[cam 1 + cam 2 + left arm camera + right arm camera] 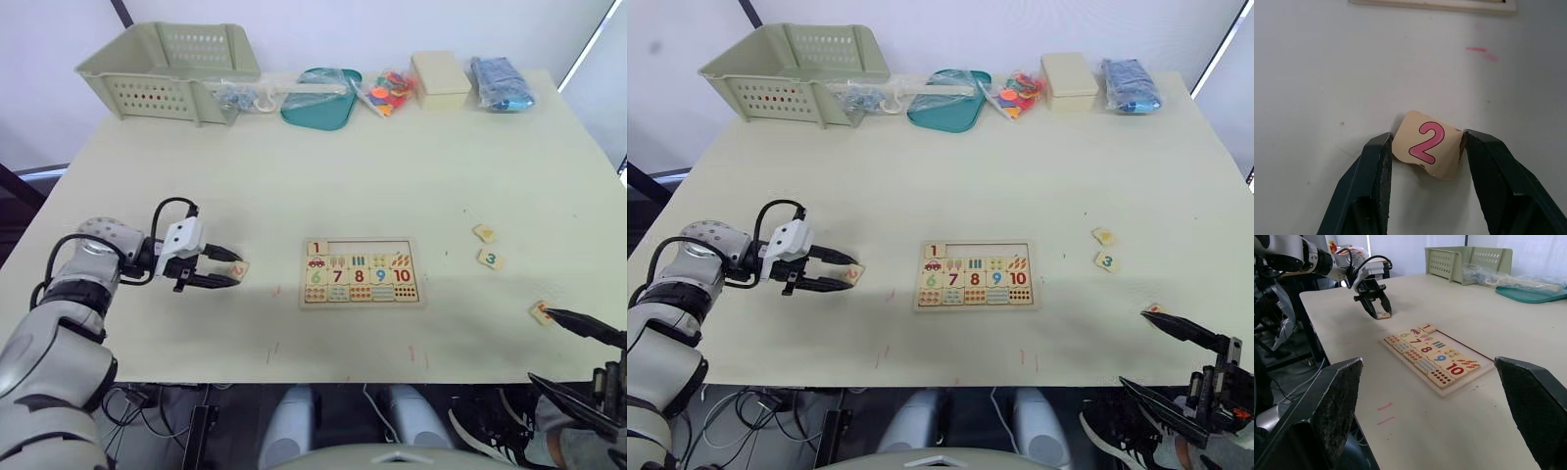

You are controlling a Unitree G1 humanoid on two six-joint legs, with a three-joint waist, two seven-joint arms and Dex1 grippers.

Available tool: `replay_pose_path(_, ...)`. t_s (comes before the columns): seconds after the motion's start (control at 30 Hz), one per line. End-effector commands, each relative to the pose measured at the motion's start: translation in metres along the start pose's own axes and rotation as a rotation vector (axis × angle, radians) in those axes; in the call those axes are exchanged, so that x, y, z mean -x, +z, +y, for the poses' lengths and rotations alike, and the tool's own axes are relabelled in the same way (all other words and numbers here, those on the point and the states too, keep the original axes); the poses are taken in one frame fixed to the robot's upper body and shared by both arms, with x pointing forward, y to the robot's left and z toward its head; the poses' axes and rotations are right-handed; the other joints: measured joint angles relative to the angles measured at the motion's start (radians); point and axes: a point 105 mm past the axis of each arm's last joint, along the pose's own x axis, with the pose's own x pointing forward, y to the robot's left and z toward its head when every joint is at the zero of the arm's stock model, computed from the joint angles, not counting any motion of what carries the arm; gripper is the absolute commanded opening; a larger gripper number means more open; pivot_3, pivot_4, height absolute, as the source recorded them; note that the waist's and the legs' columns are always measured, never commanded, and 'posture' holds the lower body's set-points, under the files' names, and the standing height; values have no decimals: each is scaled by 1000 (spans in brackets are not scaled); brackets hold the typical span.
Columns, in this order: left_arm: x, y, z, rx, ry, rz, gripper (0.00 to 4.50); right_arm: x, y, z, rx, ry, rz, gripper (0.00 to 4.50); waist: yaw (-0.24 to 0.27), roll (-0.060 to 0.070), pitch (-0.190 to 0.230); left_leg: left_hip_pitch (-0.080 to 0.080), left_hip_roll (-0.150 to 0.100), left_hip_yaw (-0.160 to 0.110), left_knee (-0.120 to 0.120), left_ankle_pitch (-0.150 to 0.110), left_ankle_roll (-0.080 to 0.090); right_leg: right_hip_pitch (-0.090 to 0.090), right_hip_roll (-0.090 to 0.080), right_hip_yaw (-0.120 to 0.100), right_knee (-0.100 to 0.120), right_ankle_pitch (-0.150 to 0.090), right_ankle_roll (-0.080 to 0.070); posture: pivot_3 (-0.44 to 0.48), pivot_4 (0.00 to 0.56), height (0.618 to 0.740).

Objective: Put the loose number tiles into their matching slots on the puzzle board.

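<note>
The puzzle board [361, 303] lies mid-table, near the front edge. Its top row of slots [372, 248] holds just the red 1 tile [315, 248] at its left end. To the board's left, my left gripper [238, 270] is shut on the pink 2 tile [1431, 143], which sits tilted against the tabletop. Three loose tiles lie to the right: a yellowish one [484, 233], the green 3 [491, 259] and one [540, 312] on the table below the tip of my right gripper's upper finger. My right gripper [539, 345] is wide open at the table's front right edge, holding nothing.
Along the far edge stand a pale green basket [167, 69], a clear plastic bag [245, 95], a teal tray [318, 98], a bag of coloured pieces [387, 93], a cream box [441, 78] and a blue packet [500, 83].
</note>
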Motion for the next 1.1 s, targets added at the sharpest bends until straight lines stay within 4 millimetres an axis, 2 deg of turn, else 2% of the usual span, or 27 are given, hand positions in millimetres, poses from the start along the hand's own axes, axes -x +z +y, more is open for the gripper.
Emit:
replay_pose_path(0.03,15,21,1,35,55,-108,1825,-3,2,0,16,14,-10,4500,-1,0,0,0,0,0,0,0,0,0,0,0,0,0,0,0,150,740)
replay_pose_path(0.1,16,34,-8,32,116,-131,1825,-3,0,0,13,17,-13,4500,-7,0,0,0,4,-3,-1,0,0,-1,-1,3,0,0,0,0,150,740)
replay_pose_path(0.2,14,64,-18,132,380,-147,1825,-6,-1,-3,6,29,-20,4500,-19,-1,1,-1,6,-2,-1,0,0,-4,-6,5,-1,0,0,0,150,740)
replay_pose_path(0.27,13,72,-23,262,553,-124,1825,-7,-2,-6,9,32,-22,4500,-2,-1,1,-3,5,-2,-1,0,0,-4,-12,3,-2,0,0,0,150,740)
replay_pose_path(0.33,6,80,-35,389,633,-142,1825,-9,-2,-10,12,33,-27,4500,12,-1,1,-2,5,-3,-1,0,0,-4,-12,2,-1,0,0,0,150,740)
replay_pose_path(0.53,-3,82,-44,674,923,-185,1825,-12,-1,-15,10,48,-42,4500,30,2,2,2,4,-4,0,0,0,2,-12,0,-1,0,0,0,150,740)
replay_pose_path(0.73,-13,72,-47,821,1121,-120,1825,-3,2,-16,61,47,-52,4500,30,1,1,2,3,-3,0,0,0,2,-12,0,-1,0,0,0,150,740)
replay_pose_path(1.1,-40,65,-48,947,1127,-92,1825,27,-2,-21,35,31,-3,4500,29,1,1,2,2,1,0,0,0,2,-6,-1,-1,1,0,0,150,740)
